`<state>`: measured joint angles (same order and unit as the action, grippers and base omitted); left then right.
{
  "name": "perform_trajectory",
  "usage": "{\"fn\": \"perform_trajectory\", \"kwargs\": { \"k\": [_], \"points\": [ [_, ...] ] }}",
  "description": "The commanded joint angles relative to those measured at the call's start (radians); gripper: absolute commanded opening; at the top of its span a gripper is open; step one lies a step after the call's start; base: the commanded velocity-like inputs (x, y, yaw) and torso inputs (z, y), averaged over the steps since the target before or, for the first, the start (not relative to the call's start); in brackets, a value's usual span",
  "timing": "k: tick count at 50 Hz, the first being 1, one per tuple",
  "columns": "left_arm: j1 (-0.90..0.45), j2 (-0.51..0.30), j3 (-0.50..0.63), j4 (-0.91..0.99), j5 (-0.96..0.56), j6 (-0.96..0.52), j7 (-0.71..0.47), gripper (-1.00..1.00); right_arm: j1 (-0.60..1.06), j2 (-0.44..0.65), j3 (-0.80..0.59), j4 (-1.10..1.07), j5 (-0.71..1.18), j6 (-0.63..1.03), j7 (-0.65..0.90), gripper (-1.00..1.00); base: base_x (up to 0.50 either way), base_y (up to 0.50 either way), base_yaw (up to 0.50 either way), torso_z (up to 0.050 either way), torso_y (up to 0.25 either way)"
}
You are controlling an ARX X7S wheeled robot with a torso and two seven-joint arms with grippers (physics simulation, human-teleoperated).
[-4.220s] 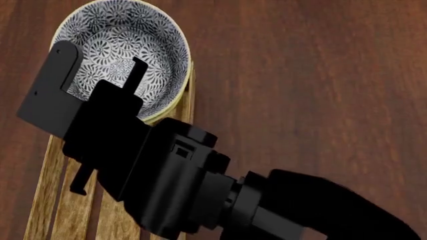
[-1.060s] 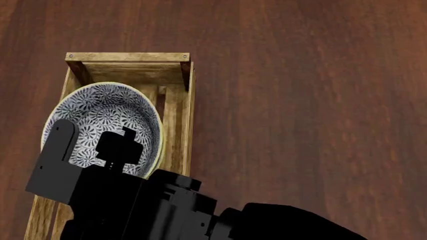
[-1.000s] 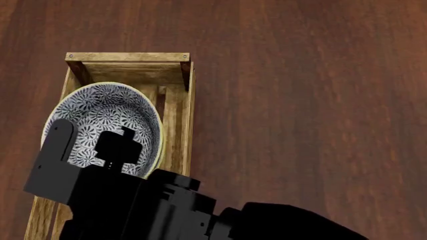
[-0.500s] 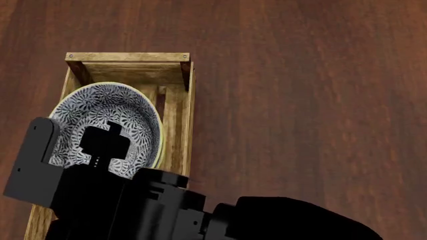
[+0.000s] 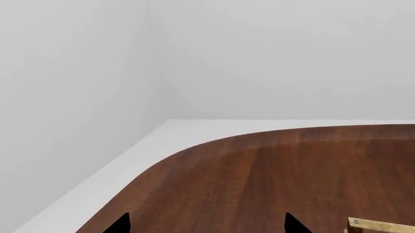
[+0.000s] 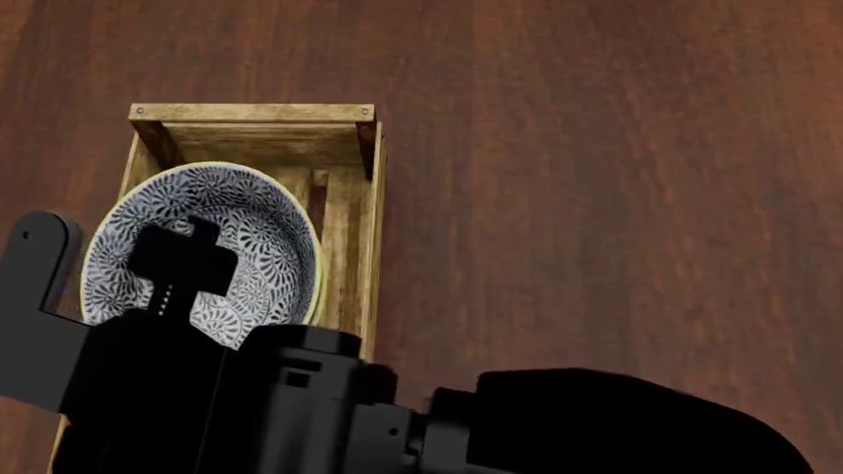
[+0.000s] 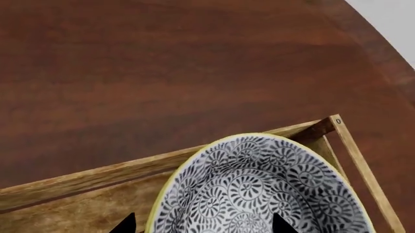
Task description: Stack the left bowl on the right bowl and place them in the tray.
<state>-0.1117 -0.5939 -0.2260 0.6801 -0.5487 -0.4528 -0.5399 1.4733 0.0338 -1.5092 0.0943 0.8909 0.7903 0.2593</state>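
Note:
A black-and-white patterned bowl [image 6: 251, 227] with a yellow-green rim sits inside the light-wood tray [image 6: 251, 113], at its far end. Only one bowl shows from above; whether another lies under it I cannot tell. My right gripper [image 6: 113, 252] hovers over the bowl's near left part, open, with nothing held. In the right wrist view the bowl [image 7: 259, 179] fills only part of the tray [image 7: 97, 177], and the bowl's rim runs between the tips of the right gripper [image 7: 201, 225]. My left gripper [image 5: 206, 225] is open over bare table, beside a tray corner [image 5: 379, 225].
The dark wooden table [image 6: 593, 197] stretches to the right of the tray. Its rounded edge [image 5: 194, 145] meets a pale floor and white walls in the left wrist view. My right arm [image 6: 593, 425] covers the tray's near end.
The bowl, earlier raised with my right gripper at its rim, now rests in the tray. Over the last second the open right gripper has slid left across the bowl.

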Motion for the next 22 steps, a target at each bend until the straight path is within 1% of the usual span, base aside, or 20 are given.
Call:
{"fn": "perform_trajectory", "kwargs": {
  "k": [1, 22],
  "points": [
    [0.004, -0.002, -0.003, 0.003, -0.003, -0.001, -0.002, 1.00, 0.020, 0.032, 0.029, -0.092, 0.040, 0.044, 0.073, 1.00, 0.00, 0.00, 0.00, 0.000, 0.000],
    [0.006, -0.002, -0.001, -0.003, -0.001, 0.007, -0.002, 1.00, 0.031, 0.097, 0.093, -0.217, 0.097, 0.086, 0.182, 1.00, 0.00, 0.00, 0.00, 0.000, 0.000]
  ]
}}
